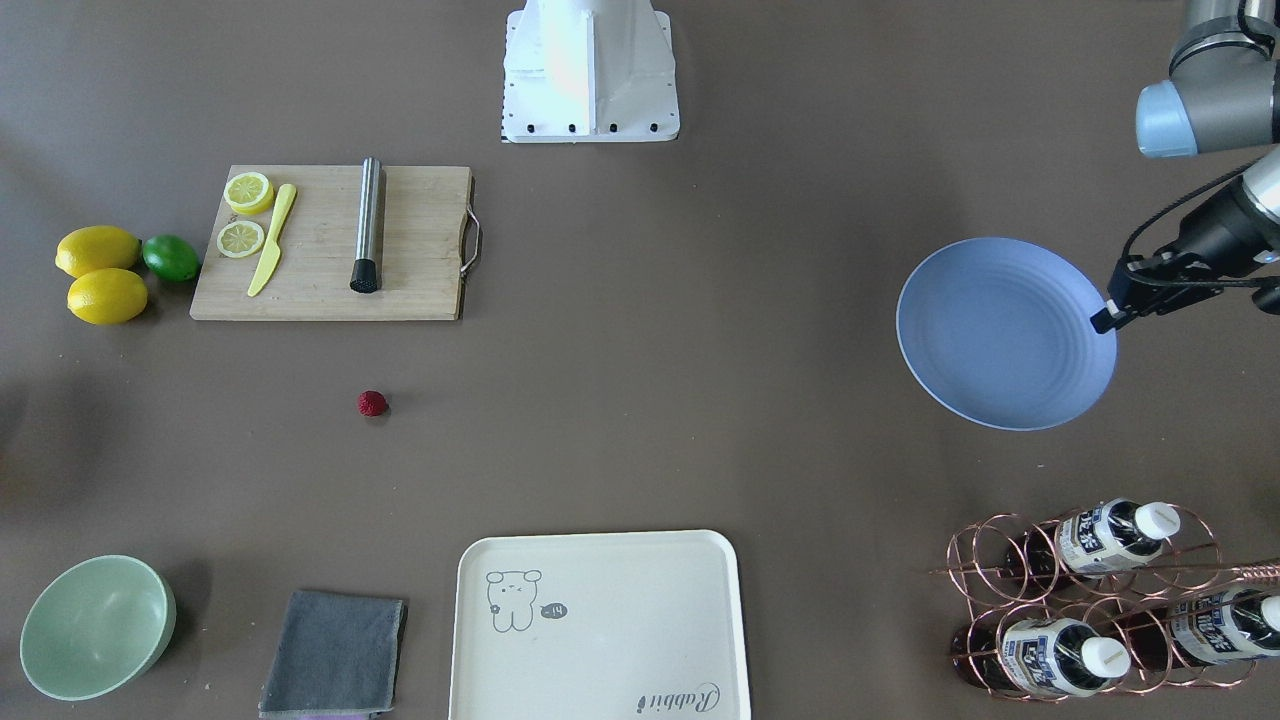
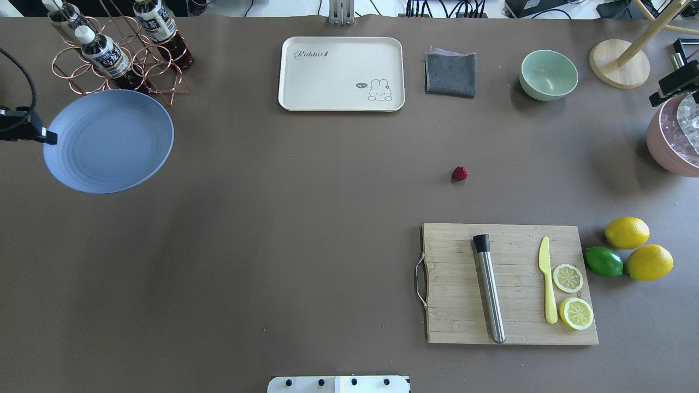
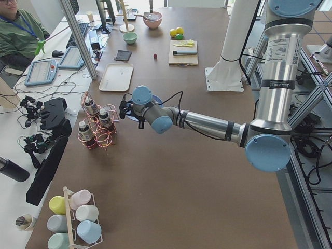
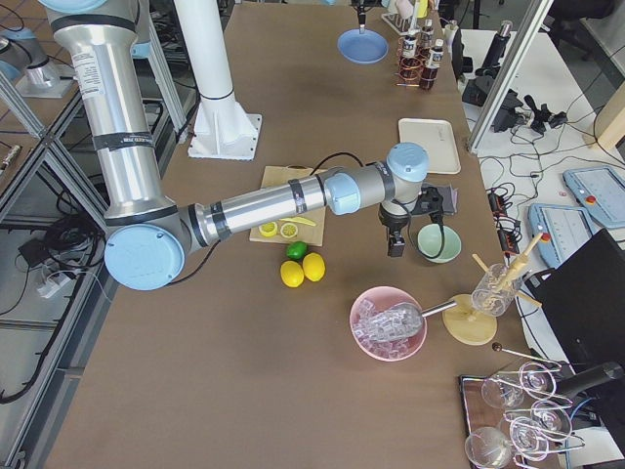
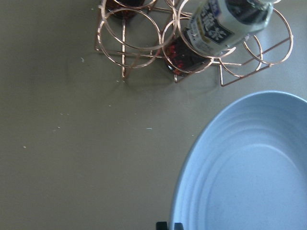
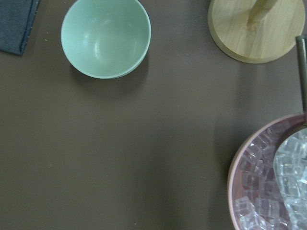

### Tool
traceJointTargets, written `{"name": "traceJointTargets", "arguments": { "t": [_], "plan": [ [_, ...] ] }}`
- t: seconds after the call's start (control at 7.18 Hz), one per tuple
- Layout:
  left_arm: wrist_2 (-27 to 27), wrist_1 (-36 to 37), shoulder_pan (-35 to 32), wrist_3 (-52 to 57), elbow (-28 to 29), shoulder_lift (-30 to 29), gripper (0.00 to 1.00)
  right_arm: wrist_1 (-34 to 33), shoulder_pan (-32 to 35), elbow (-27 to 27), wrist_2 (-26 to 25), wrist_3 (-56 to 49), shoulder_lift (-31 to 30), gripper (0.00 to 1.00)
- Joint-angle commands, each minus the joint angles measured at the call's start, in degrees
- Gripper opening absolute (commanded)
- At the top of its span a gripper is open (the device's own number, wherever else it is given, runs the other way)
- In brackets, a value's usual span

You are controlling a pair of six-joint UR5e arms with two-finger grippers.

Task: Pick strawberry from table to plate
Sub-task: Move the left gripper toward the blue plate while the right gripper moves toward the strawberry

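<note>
The strawberry (image 1: 372, 403) (image 2: 460, 173) is a small dark-red berry lying alone on the brown table (image 1: 650, 400), a little beyond the cutting board. The blue plate (image 1: 1000, 335) (image 2: 109, 141) (image 5: 249, 172) is far off on the robot's left, beside the bottle rack. My left gripper (image 1: 1103, 321) (image 2: 50, 137) is at the plate's outer rim, its two tips close together with the rim between them. My right gripper (image 4: 395, 246) (image 2: 655, 99) hangs over the table between the green bowl and the pink ice bowl. The right view shows its fingers standing wide open.
A wooden cutting board (image 2: 453, 305) carries a metal rod, a yellow knife and two lemon halves, with two lemons (image 2: 627, 232) and a lime beside it. Along the far edge stand a cream tray (image 2: 341, 54), a grey cloth (image 2: 450, 75), a green bowl (image 2: 548, 75), a wooden stand and a pink ice bowl (image 2: 669, 147). A copper bottle rack (image 2: 117, 54) stands by the plate.
</note>
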Motion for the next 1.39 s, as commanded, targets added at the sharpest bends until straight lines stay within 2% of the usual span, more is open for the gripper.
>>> {"name": "traceJointTargets", "arguments": {
  "t": [0.0, 0.14, 0.42, 0.97, 1.25],
  "plan": [
    [6.3, -1.9, 10.4, -15.0, -4.2, -2.9, 0.0, 0.4, -4.3, 0.9, -0.3, 5.8, 3.1, 1.0],
    [7.3, -1.9, 13.5, -22.0, -4.4, -6.5, 0.0, 3.3, -6.2, 1.3, -1.2, 9.7, 3.3, 1.0],
    [16.5, -1.4, 23.7, -34.1, -4.2, -14.2, 0.0, 11.6, -14.7, 1.0, -8.3, 26.5, 6.0, 1.0],
    [31.3, -1.4, 36.2, -36.9, -1.3, -17.5, 0.0, 12.0, -22.6, 0.9, -12.1, 34.5, 8.0, 1.0],
    [35.0, -1.3, 38.8, -36.9, 2.4, -20.8, 0.0, 12.0, -26.5, 1.0, -15.3, 39.4, 10.1, 1.0]
  ]
}}
